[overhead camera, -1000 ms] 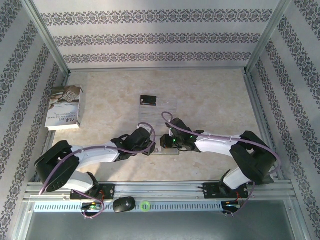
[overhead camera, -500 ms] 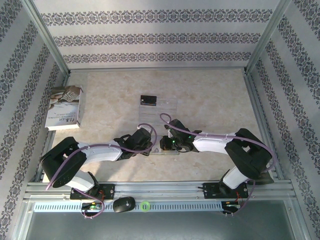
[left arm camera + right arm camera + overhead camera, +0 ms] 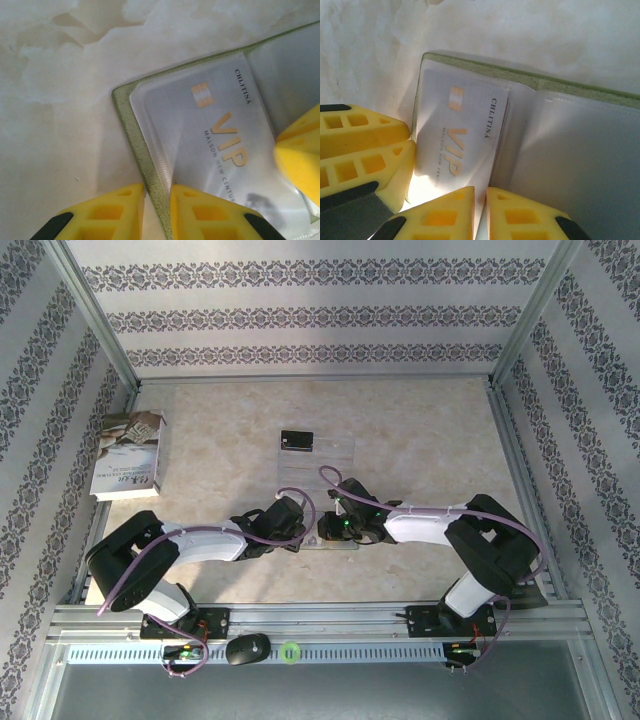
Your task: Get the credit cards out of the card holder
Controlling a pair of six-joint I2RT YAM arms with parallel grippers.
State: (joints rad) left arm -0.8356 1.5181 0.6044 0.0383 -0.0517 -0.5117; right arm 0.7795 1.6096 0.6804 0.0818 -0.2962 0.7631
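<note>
Card holder (image 3: 341, 544) lies open on the marble-look table (image 3: 420, 430), lower centre of the top view, mostly covered by the two wrists that meet over it.

Left gripper (image 3: 157, 200) comes in from the bottom of its own view. Its yellow fingers are nearly together and straddle the holder's green edge (image 3: 127, 125), not yet clamped on it.

Right gripper (image 3: 480, 200) also has its fingers close together, not yet closed on the side edge of the silver card (image 3: 455, 145). The card reads "VIP" in gold and sits in a clear pocket on the left leaf. Can't tell whether the pads will catch the card itself or just the plastic over it.

In the left wrist view one right finger (image 3: 300, 160) covers the card's corner at the right edge of the frame.

Black card (image 3: 297, 441) is out, upper centre, lying on a clear sheet (image 3: 335, 452), well apart from the holder.

Clutter:
- Book (image 3: 128, 455) at the left edge of the table.
- Black oval object (image 3: 247, 648) and green ring (image 3: 290, 649) on the rail at the bottom.
</note>
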